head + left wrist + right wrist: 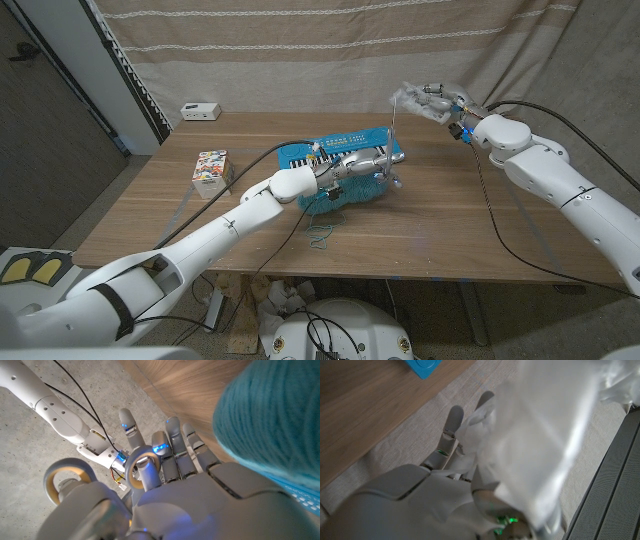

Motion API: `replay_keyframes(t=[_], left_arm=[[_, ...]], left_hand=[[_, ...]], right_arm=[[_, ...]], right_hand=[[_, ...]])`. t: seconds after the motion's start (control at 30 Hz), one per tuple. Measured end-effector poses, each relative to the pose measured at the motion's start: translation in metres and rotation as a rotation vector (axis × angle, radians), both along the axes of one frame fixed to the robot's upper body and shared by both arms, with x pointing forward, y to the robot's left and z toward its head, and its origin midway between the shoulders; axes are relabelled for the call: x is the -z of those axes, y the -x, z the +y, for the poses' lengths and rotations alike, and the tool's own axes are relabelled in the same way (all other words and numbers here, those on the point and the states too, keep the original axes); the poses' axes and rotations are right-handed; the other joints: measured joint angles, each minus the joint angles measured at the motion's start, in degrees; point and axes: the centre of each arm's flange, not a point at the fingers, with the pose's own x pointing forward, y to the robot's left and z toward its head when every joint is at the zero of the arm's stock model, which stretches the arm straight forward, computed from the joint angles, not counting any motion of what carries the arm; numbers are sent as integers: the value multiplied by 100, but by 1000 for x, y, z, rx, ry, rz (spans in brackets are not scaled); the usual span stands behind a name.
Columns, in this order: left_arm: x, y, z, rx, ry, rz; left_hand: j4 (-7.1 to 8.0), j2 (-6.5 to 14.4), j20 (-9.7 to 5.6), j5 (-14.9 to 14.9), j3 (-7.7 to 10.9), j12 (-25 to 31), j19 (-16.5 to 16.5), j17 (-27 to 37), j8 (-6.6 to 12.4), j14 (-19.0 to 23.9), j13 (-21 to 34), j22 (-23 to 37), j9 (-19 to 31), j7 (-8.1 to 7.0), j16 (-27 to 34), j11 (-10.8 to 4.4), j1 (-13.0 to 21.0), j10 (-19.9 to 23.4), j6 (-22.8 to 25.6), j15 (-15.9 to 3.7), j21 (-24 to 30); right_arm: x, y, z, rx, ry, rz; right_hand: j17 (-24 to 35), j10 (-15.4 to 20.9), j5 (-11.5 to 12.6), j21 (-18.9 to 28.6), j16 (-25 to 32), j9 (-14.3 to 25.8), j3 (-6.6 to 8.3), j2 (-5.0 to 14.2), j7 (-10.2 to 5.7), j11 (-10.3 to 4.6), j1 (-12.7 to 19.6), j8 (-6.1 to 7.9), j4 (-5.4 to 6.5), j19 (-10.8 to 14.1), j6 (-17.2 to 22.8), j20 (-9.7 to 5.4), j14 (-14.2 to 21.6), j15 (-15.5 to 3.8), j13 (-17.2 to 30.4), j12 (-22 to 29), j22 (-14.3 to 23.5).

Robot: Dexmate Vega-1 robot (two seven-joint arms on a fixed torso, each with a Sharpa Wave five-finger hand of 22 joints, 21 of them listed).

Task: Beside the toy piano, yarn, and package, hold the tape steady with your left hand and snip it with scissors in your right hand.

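A: How is the left hand [375, 165] seen?

B: Scissors [107, 477] with tan loops are gripped in it, beside the teal yarn [345, 193] and blue toy piano [330, 150].

A: And the right hand [432, 101]?

B: Raised beyond the table [450, 230], well apart from the left; crumpled clear tape [545, 435] is clutched in its fingers [451, 422]. The package [211, 168] is seen farther left.

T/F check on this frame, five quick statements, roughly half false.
1. The right hand rests on the table. False: it is raised above the far edge, gripping crumpled white plastic film.
2. The toy piano is blue. True.
3. The left hand holds nothing. False: a finger goes through a beige loop of the scissors.
4. The yarn is teal. True.
5. The package lies on the piano. False: it stands apart, to its left.
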Motion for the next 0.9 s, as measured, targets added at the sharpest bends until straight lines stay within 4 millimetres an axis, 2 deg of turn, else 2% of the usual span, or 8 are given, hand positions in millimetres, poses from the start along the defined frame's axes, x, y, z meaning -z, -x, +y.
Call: replay_keyframes(t=[0.9], left_arm=[[-3,-7,-2,-46,-19,-48]], left_hand=[[0,1,0,0,0,8,0,-1,0,0,0,-1,0,-9,0,-19,1,18,9,0,0]], right_arm=[[-1,0,0,-1,50,12]], right_hand=[[-22,32,-21,0,0,0,-4,0,-1,32,0,0,-3,10,0,11,0,0,3,-24,2]])
